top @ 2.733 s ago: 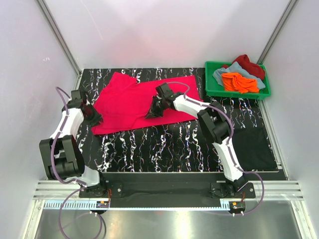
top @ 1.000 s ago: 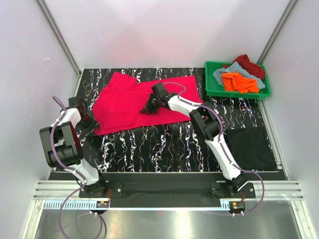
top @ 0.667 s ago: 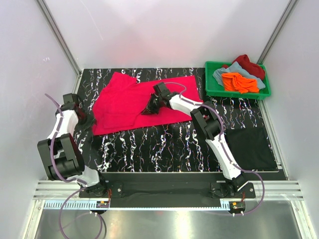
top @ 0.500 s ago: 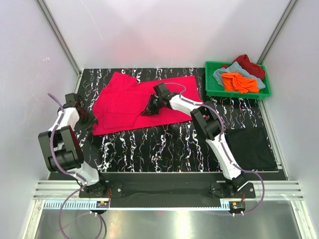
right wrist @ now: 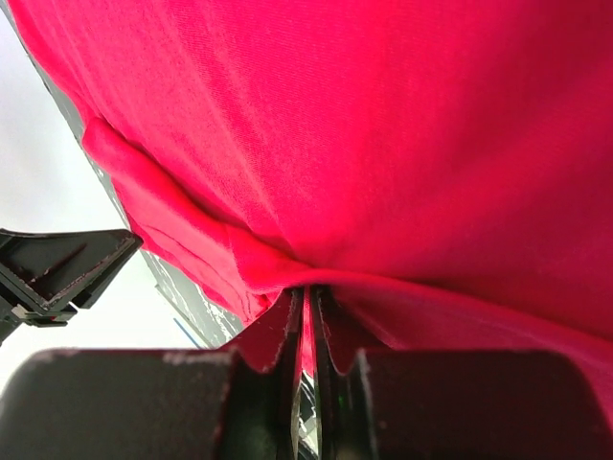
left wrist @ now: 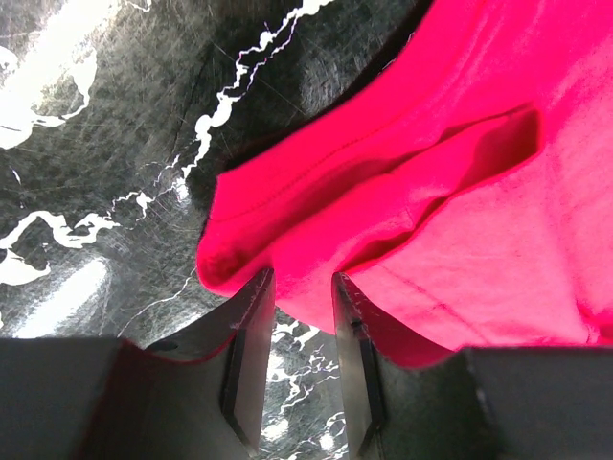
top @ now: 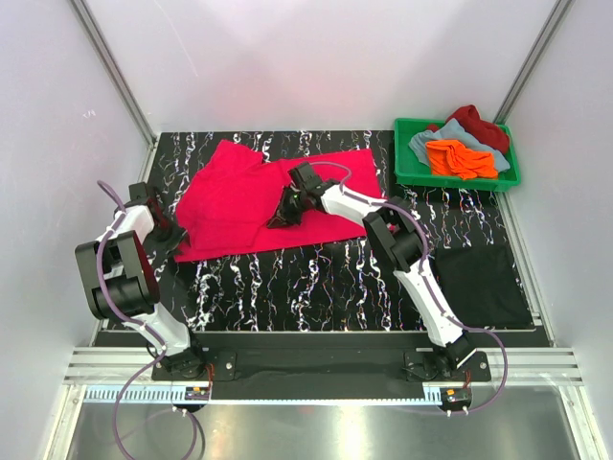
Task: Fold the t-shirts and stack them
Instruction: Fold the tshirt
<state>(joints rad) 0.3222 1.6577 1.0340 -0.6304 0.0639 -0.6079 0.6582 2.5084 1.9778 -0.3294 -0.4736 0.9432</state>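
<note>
Pinkish-red cloth is covering the back left of the black marbled worktop (top: 316, 278): one t-shirt (top: 230, 196) is lying spread out there, mostly flat, with a few creases.

The left jaws are sitting at its near left corner, low against the worktop. In the left wrist view the two fingers (left wrist: 247, 350) are standing partly apart, with the cloth's edge crossing at their tips and bare worktop showing between them. The cloth isn't filling the gap, so they don't seem to be clamping it, though any contact is partly hidden.

The right jaws are reaching into the middle of the same t-shirt, near its front edge. In the right wrist view their fingers (right wrist: 287, 326) are standing almost together, pinching a thin ridge of the red cloth that is tenting up around them.

At the back right a green crate (top: 450, 183) is holding three more shirts in a loose heap. An orange t-shirt (top: 460, 158) is lying at the front, with a grey-blue t-shirt (top: 426, 142) beside it and a dark red t-shirt (top: 477, 123) behind.
</note>
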